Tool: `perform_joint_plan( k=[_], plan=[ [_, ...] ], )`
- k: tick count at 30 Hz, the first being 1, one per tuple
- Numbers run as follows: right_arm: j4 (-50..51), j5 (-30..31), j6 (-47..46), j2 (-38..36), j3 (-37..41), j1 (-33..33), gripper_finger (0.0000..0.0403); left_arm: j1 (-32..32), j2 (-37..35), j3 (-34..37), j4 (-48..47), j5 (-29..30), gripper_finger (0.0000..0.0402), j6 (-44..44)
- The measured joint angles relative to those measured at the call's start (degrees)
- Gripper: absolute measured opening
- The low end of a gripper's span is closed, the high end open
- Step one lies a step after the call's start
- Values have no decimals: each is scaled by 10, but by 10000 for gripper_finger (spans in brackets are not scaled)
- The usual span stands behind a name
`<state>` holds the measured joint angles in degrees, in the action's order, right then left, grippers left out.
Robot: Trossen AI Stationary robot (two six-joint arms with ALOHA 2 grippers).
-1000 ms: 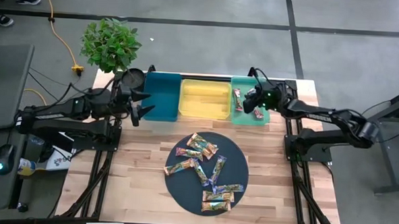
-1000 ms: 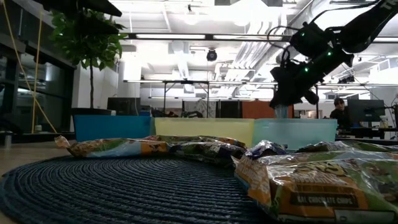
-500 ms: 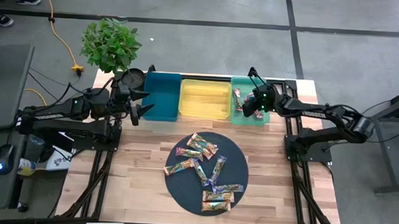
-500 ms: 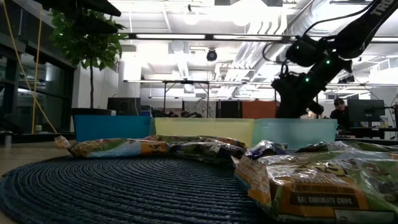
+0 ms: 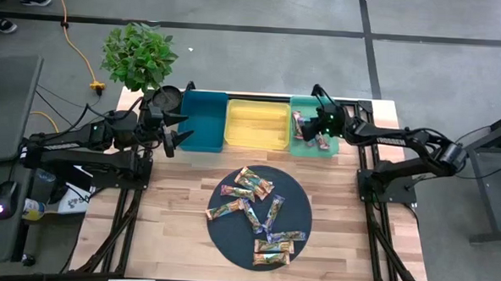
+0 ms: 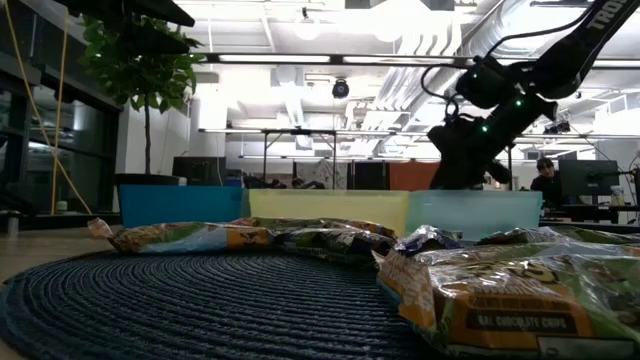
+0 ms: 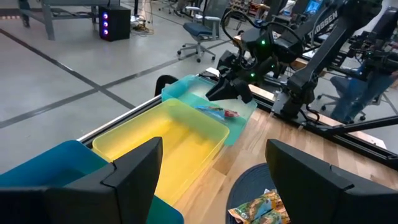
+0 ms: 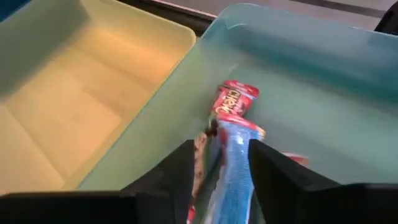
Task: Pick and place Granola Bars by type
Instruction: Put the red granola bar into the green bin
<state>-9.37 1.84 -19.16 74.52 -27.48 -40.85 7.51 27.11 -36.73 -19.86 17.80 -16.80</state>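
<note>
On the round dark mat (image 5: 229,233) at the near middle of the surface (image 5: 171,213) lies a loose pile of granola bars (image 5: 256,213). Beyond it stand the teal bin (image 5: 202,121), yellow bin (image 5: 256,125) and green bin (image 5: 299,144). The right gripper (image 8: 219,163) reaches into the green bin, a blue-wrapped bar (image 8: 233,162) between its slightly parted fingers, red-wrapped bars (image 8: 231,99) beneath. The left gripper (image 5: 176,127) hangs spread wide beside the teal bin
</note>
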Motion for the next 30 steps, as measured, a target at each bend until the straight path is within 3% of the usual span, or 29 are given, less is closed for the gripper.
perform_joint_plan(
  k=[7,10,18,30],
  plan=[
    [7,6,53,0,-67,0,205,0,0,0,0,0,282,0],
    [11,-33,75,0,-117,0,221,0,0,0,0,0,282,0],
    [85,-173,132,0,-276,51,224,0,0,0,-4,13,282,0],
    [312,-164,182,0,-476,207,222,0,0,0,-12,13,282,0]
  ],
)
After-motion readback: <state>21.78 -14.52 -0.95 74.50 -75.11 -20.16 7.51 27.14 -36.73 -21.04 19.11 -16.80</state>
